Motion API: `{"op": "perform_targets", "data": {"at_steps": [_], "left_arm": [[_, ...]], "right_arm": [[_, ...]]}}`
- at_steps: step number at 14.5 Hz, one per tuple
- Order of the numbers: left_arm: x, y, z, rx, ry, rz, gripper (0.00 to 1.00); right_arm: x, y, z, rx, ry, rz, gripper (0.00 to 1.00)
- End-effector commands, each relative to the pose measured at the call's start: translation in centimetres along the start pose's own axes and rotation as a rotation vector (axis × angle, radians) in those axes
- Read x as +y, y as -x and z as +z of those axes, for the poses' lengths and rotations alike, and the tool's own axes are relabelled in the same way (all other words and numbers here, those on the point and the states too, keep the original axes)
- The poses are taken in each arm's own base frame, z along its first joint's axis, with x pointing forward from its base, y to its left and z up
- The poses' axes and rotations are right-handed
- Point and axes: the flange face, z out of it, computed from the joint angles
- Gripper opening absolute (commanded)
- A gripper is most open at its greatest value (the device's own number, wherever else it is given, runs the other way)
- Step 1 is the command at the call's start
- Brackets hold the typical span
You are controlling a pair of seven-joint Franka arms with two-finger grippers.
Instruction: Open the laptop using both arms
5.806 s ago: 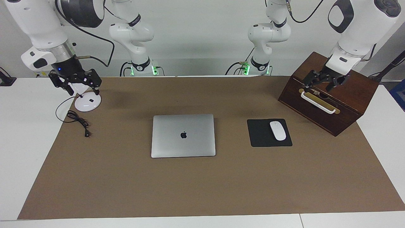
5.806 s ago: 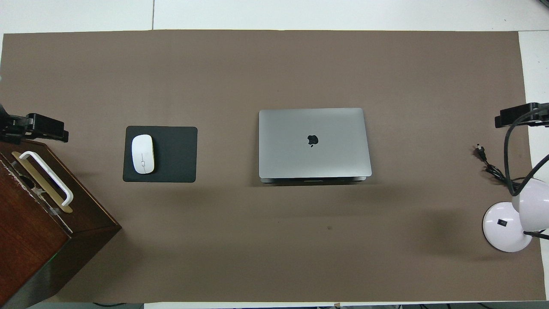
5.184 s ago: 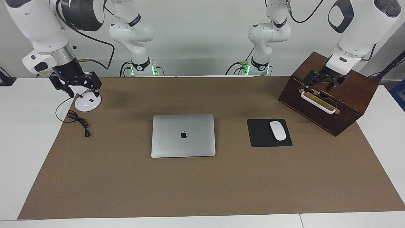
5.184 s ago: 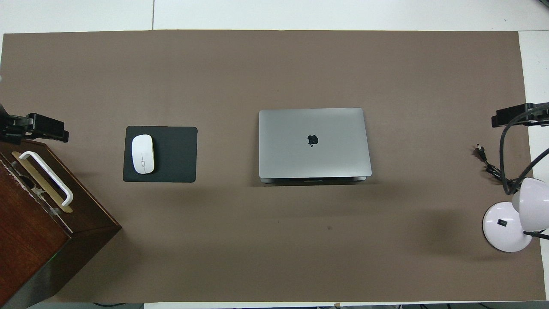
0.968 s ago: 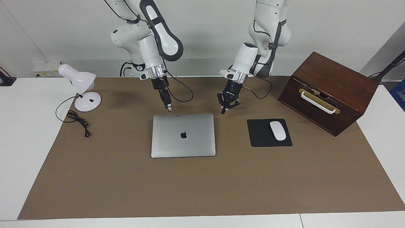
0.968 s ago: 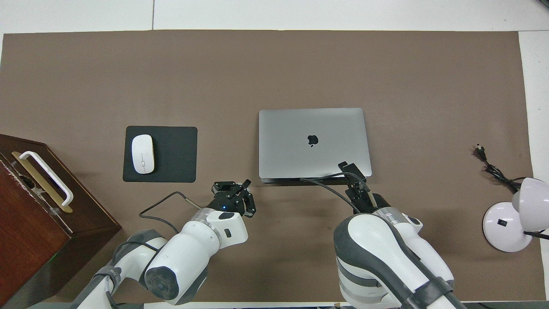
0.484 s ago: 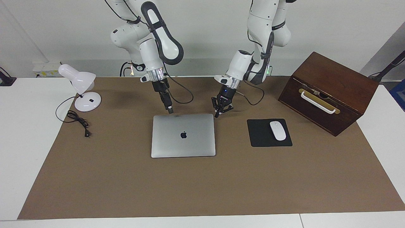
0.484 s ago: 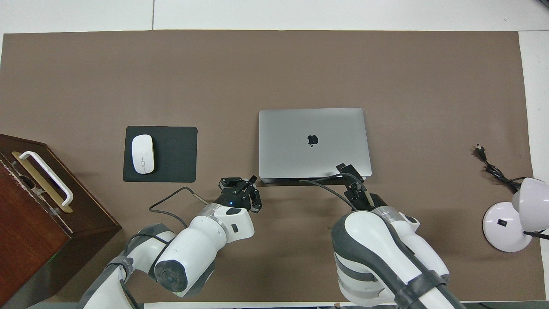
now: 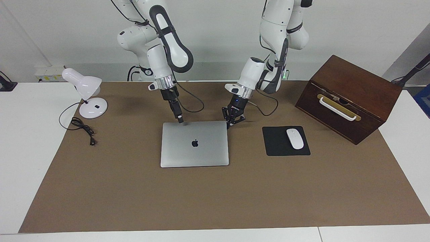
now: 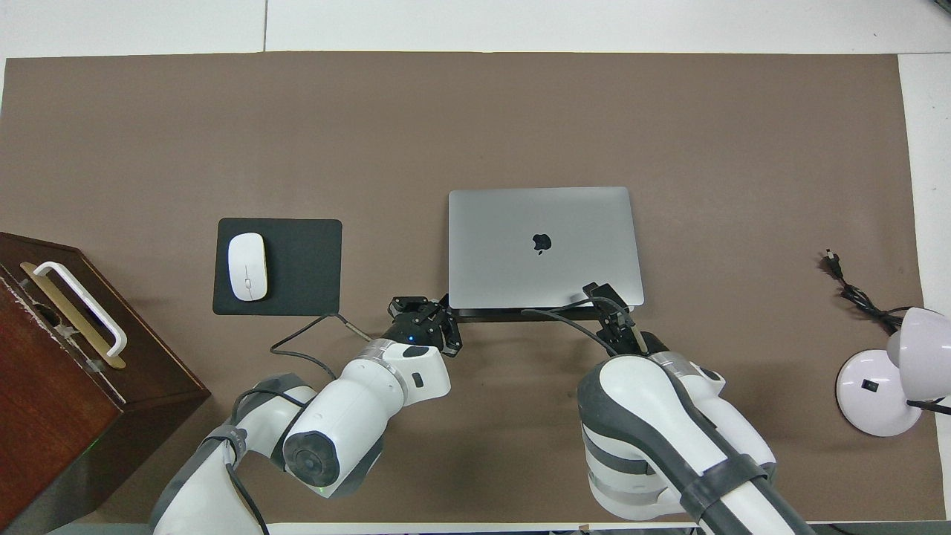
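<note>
Silver-grey laptop (image 9: 194, 144) lies closed in the middle of the brown mat (image 9: 215, 198), beside the black mouse pad (image 9: 285, 141). The right gripper (image 9: 180, 119) points down at the laptop's edge nearest the robots, its fingers wide apart and holding nothing. The left gripper (image 9: 231, 121) is at the laptop's corner toward the mouse pad, fingers spread, grasping nothing.

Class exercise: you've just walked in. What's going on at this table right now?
Two robot arms are set to open a closed laptop lying on the brown mat. The right gripper is down at the laptop's edge nearest the robots. The left gripper is low at that edge's corner toward the mouse pad. The lid is still flat.
</note>
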Motion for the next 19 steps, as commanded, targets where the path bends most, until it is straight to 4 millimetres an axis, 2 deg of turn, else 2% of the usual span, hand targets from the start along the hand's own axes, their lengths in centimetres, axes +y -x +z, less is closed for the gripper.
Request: {"op": "perform_targets", "data": {"at_steps": [1, 10, 12, 16, 19], "left_arm": [[0.0, -0.4, 0.8, 0.012, -0.002, 0.021, 0.0], [0.3, -0.4, 2.0, 0.005, 0.001, 0.023, 0.0], [0.5, -0.4, 2.0, 0.003, 0.004, 0.027, 0.0], [0.6, -0.2, 2.2, -0.001, 0.005, 0.03, 0.0], [0.7, -0.1, 2.2, -0.003, 0.007, 0.032, 0.0]], "right_arm": [[0.9, 0.1, 0.8, -0.012, 0.02, -0.011, 1.0], [-1.2, -1.1, 1.6, -0.015, -0.018, -0.005, 1.0], [-2.2, -1.8, 1.9, -0.008, -0.033, -0.003, 1.0], [-3.3, -1.7, 2.2, -0.013, -0.053, -0.01, 1.0], [-4.9, -1.8, 2.3, -0.012, -0.081, -0.008, 1.0]]}}
